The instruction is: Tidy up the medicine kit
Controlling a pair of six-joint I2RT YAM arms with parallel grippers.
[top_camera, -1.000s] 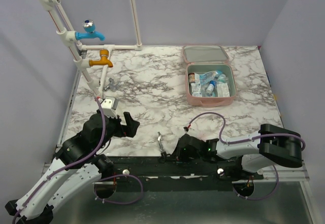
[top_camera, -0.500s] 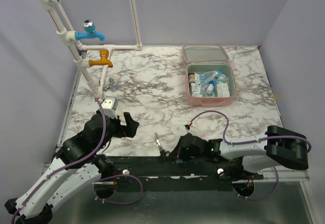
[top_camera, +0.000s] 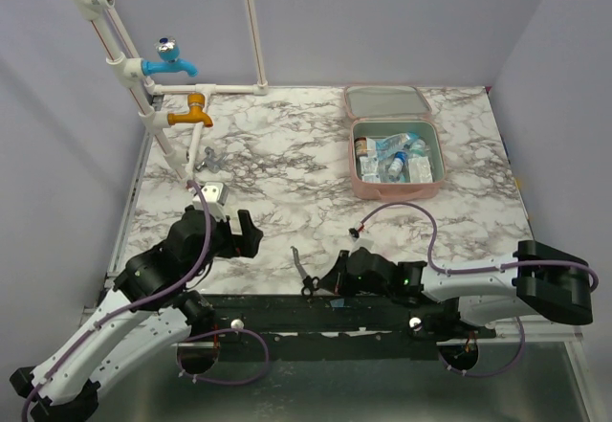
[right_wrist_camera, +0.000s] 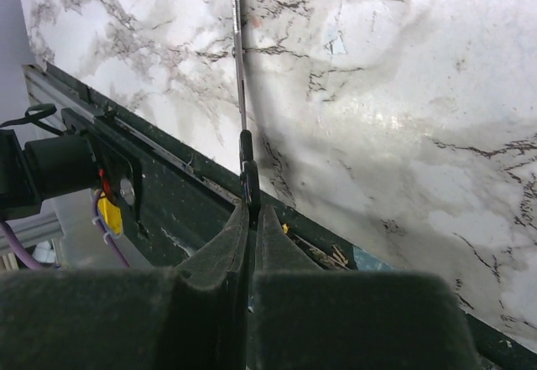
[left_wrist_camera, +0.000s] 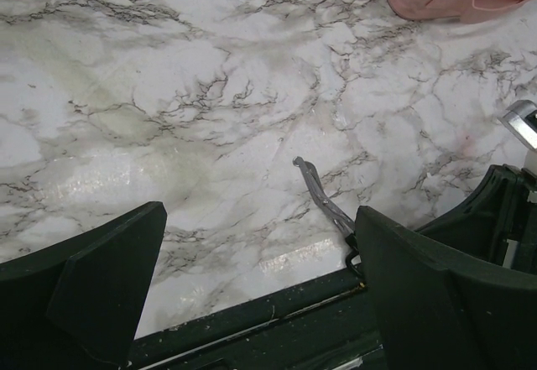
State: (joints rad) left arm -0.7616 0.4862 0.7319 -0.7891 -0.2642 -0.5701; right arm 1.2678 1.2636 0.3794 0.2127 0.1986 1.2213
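Two arms low at the near edge, kit well apart at the far right

At the near-left of the worktop (top_camera: 287,154) the left gripper (top_camera: 249,235) hovers with its jaws spread wide and nothing between them. Near the middle of the near edge, a slim metal tool (left_wrist_camera: 323,198) points out over the marble. The right gripper (right_wrist_camera: 249,211) has its jaws pressed together on the tool's dark handle end.

The medicine kit (top_camera: 397,190) sits toward the far-right corner, well apart from both sets of jaws. It is open, its lid folded back toward the far edge, with small bottles and packets lying in the tray. It looks like a rigid plastic box, so it is probably light and likely to slide if pushed. A pinch on the rim or the lid's free edge would likely hold better than one on the flat sides. The smooth marble may let it skid.
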